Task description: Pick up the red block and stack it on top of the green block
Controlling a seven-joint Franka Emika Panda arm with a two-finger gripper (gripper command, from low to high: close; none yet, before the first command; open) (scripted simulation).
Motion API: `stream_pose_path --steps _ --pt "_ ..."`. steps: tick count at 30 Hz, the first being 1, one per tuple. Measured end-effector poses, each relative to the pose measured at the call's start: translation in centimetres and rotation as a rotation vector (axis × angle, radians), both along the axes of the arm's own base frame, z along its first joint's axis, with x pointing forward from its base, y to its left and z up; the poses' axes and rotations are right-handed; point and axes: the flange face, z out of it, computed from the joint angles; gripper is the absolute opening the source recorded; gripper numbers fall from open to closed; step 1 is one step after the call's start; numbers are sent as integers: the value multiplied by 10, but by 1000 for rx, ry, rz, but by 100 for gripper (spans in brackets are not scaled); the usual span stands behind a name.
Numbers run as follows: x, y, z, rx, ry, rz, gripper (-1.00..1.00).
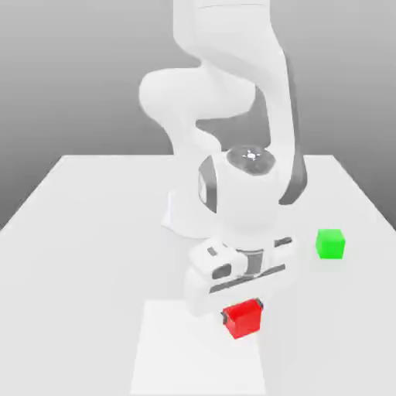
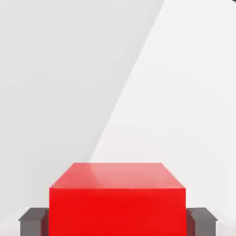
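- The white robot arm [image 1: 232, 116] bends low over the white bench [image 1: 85, 201].
- Its claw [image 1: 244, 309] is closed tight on the red block [image 1: 243, 319], with a dark finger [image 2: 33, 221] pressed on each side.
- The red block sits at the front of the bench, on a lighter white patch [image 1: 178, 348].
- The green block [image 1: 330, 243] sits by itself on the bench, well apart, toward the exterior view's right.
- The bench between the two blocks is bare.
- The big arm hides the middle of the bench behind it.
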Motion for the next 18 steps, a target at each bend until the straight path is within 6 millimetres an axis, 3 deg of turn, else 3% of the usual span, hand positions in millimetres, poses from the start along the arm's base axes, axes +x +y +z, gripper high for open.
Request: stream_pose_path --steps 3,11,13,18 --pt "0 0 0 0 0 0 -100" --pt "-3 8 64 7 -1 30 -100" --pt "-15 45 72 19 -2 148 -100" --pt "-48 102 88 43 -4 370 -100"
